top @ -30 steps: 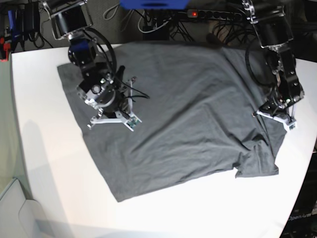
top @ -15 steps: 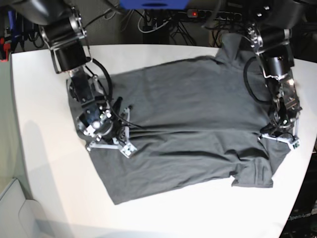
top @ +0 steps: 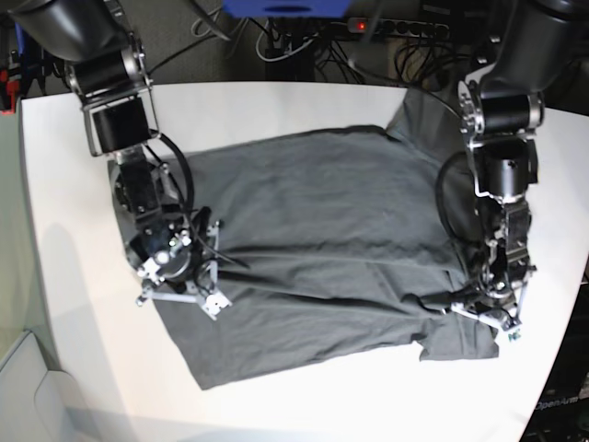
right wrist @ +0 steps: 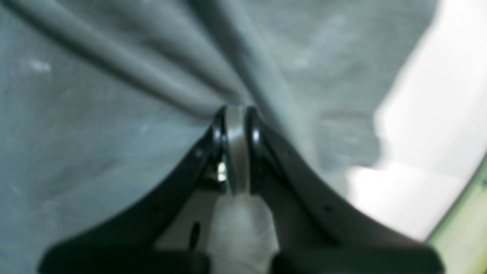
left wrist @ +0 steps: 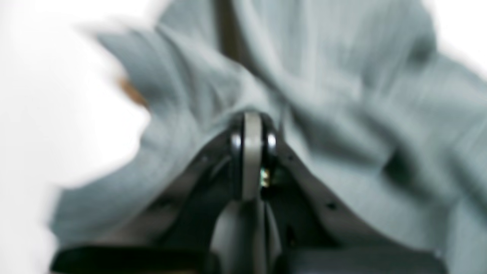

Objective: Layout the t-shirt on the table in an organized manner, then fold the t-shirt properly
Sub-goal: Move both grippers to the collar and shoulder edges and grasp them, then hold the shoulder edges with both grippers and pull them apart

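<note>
The dark grey t-shirt [top: 331, 230] lies spread on the white table [top: 304, 106], with drag folds running across its middle. My right gripper [top: 175, 299], on the base view's left, is shut on the t-shirt's left edge. In the right wrist view its jaws [right wrist: 236, 108] meet, and folds of the t-shirt [right wrist: 114, 114] fan out from the tip. My left gripper [top: 480, 318], on the base view's right, is shut on the cloth near the front right corner. The blurred left wrist view shows the shut tip [left wrist: 249, 118] pinching bunched t-shirt [left wrist: 342, 114].
A power strip [top: 396, 26] and cables lie behind the table's far edge, beside a blue object [top: 285, 7]. Bare table shows in both wrist views [left wrist: 45, 95] [right wrist: 430, 114]. The table's left edge curves past a pale green surface [top: 14, 230].
Both grippers have moved toward the table's front edge, dragging the t-shirt with them. Its far edge has pulled away from the back edge, and new folds have formed between the grippers.
</note>
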`<act>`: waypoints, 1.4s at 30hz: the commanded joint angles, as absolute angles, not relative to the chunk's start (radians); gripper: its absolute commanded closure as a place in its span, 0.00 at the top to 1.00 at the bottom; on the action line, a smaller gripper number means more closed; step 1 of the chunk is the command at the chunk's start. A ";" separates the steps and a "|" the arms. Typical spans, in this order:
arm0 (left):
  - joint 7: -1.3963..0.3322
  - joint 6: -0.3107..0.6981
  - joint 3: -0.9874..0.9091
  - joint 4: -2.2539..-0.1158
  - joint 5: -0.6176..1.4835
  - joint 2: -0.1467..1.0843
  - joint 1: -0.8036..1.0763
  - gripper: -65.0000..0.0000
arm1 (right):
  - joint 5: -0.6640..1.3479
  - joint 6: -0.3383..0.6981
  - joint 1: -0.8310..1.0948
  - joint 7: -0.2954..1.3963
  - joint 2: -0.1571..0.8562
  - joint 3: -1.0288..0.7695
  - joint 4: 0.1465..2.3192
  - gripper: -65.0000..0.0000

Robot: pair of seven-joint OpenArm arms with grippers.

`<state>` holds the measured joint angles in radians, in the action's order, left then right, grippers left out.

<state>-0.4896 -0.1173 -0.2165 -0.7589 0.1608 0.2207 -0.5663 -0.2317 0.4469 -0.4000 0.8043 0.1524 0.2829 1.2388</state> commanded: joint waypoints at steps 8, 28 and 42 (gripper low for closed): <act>-0.716 -0.119 -0.240 -1.138 0.162 0.265 -0.443 0.00 | -0.234 0.441 -0.306 0.915 0.156 0.219 1.580 0.00; -1.092 -0.110 -0.568 -1.867 0.160 0.191 0.208 0.63 | -0.231 0.444 0.058 1.013 0.150 0.220 1.937 0.38; -0.966 -0.110 -0.638 -1.728 0.165 0.151 0.229 0.64 | -0.232 0.444 0.120 1.017 0.177 0.213 1.939 0.37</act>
<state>-0.9810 -0.1085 -0.6334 -1.7103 0.1654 0.1379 0.2359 -0.2317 0.4484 0.1287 1.0336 0.1753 0.2138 1.9198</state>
